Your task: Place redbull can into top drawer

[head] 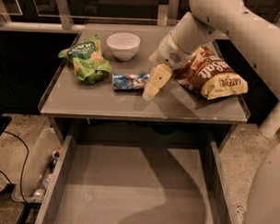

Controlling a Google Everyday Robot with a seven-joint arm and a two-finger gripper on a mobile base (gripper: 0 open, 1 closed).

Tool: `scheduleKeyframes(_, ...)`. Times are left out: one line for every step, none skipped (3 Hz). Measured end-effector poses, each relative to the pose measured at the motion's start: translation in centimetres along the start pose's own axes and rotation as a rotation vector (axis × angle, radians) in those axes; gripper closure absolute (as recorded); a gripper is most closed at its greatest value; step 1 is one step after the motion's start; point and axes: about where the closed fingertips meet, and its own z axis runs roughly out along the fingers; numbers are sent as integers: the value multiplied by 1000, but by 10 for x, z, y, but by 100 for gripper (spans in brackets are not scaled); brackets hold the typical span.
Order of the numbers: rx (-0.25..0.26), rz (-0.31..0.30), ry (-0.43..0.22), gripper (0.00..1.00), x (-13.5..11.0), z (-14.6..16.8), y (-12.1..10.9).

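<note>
The redbull can (130,81) lies on its side in the middle of the grey table top (85,100), blue and silver. My gripper (149,92) hangs from the white arm that reaches in from the upper right. It points down and left, with its tip close beside the can's right end and just above the table. It holds nothing that I can see. The top drawer (137,187) is pulled open below the table's front edge, wide and shallow, and its flat bottom is bare.
A green snack bag (86,61) lies left of the can, a white bowl (123,45) behind it, and a brown chip bag (210,72) to the right under the arm. A plastic bin (36,170) and cables lie on the floor at the left.
</note>
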Motion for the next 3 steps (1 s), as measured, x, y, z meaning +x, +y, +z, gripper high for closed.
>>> scheduleKeyframes(19,-69,-13,0,13,-2,0)
scheduleKeyframes(38,-123,-14,0,22,1,-6)
scheduleKeyframes(38,-128,-14,0,22,1,-5)
